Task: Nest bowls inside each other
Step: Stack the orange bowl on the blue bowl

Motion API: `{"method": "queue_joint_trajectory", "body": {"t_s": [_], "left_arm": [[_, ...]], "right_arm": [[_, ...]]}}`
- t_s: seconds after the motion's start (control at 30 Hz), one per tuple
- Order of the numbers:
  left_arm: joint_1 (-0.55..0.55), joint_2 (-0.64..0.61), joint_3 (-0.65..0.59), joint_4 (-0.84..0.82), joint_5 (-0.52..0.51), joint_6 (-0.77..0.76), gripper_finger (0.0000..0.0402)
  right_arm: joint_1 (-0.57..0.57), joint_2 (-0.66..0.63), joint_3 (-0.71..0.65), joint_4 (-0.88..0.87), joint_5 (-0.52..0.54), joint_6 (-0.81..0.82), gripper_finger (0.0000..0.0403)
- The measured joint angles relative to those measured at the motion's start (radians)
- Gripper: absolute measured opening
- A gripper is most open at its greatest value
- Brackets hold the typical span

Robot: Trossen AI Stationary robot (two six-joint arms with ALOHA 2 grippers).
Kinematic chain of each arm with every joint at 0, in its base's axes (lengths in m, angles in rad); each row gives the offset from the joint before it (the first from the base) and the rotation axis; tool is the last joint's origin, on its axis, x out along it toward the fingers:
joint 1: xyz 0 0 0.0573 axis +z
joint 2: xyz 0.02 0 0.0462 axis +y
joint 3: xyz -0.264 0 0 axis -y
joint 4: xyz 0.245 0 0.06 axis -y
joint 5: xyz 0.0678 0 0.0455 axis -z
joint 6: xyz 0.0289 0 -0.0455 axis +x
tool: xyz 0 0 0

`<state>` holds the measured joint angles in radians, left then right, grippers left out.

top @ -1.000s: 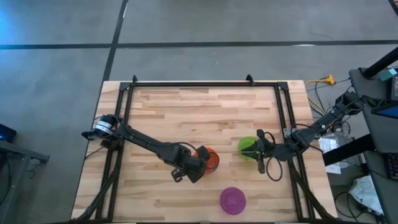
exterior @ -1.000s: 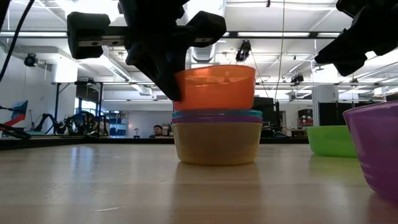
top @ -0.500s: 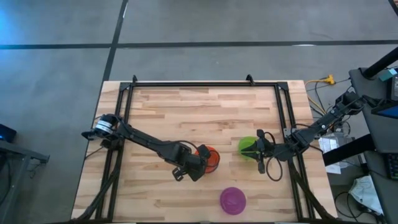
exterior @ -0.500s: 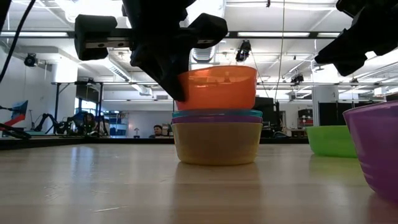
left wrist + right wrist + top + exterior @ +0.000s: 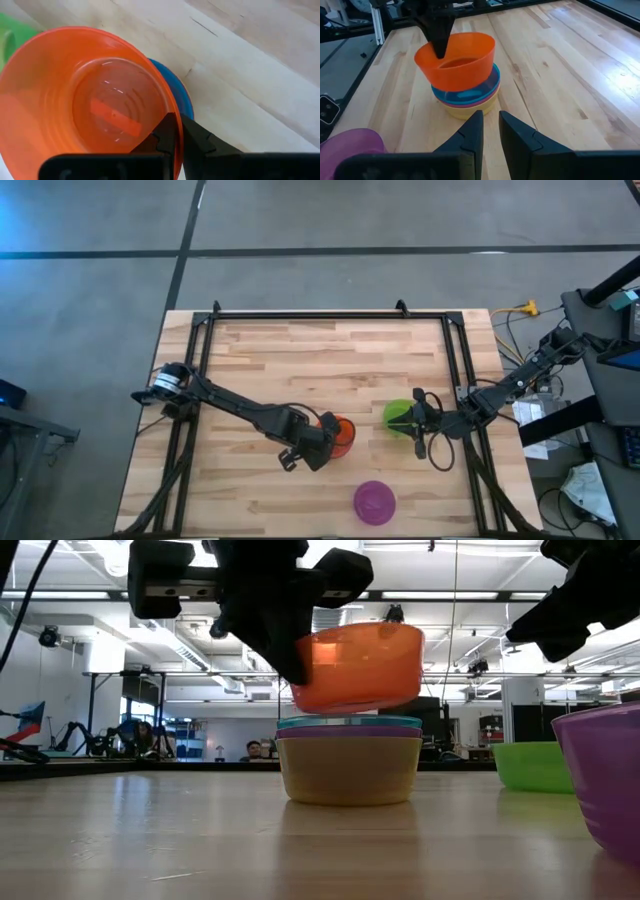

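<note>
My left gripper [image 5: 322, 442] is shut on the red-orange bowl [image 5: 358, 665], which hovers tilted just above a nested stack [image 5: 348, 760] of cyan, purple and yellow bowls standing on the table. In the left wrist view the cyan rim [image 5: 184, 97] shows under the red-orange bowl [image 5: 85, 100]. The green bowl [image 5: 399, 415] stands to the stack's right, and the magenta bowl [image 5: 374, 502] stands near the table's near edge. My right gripper [image 5: 490, 125] hangs slightly open, high beside the green bowl [image 5: 530, 766], and holds nothing. My left gripper pinches the red-orange bowl's rim [image 5: 170, 107] on its left side, one finger inside the bowl and one outside against the wall. The fingers [image 5: 285, 650] come from above, slanting down. The bowl is lifted clear of the stack and tilted, its far-from-finger side higher.
Black frame rails [image 5: 330, 315] run along the table's far edge and both sides. Bare wood lies over the far half of the table and to the stack's left. The room beyond shows benches and a person far off.
My left gripper has risen a little and tipped, still shut on the red-orange bowl. The bowl, level and close over the stack a second ago, now sits higher and tilted, with a wider gap above the cyan rim. The stack has stayed put.
</note>
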<state>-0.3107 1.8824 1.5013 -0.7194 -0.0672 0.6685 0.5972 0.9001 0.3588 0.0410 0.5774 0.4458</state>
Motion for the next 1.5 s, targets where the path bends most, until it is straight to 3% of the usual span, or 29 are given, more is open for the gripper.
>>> {"method": "queue_joint_trajectory", "body": {"t_s": [0.13,0.37,1.07,1.5], "left_arm": [[0.002,0.0,0.002,-0.025,0.001,0.001,0.0],[0.004,0.0,0.022,-0.055,0.001,0.001,0.0],[0.04,0.041,0.052,-0.084,0.067,-0.061,0.0],[0.039,0.077,0.054,-0.075,0.005,-0.054,0.0]], "right_arm": [[0.0,0.0,0.0,0.0,-0.01,0.01,0.0057],[0.0,0.0,0.0,-0.001,-0.165,0.029,0.0057],[0.0,0.0,0.0,-0.008,-0.121,0.026,0.0056],[0.0,0.0,0.0,-0.008,-0.121,0.023,0.0056]]}}
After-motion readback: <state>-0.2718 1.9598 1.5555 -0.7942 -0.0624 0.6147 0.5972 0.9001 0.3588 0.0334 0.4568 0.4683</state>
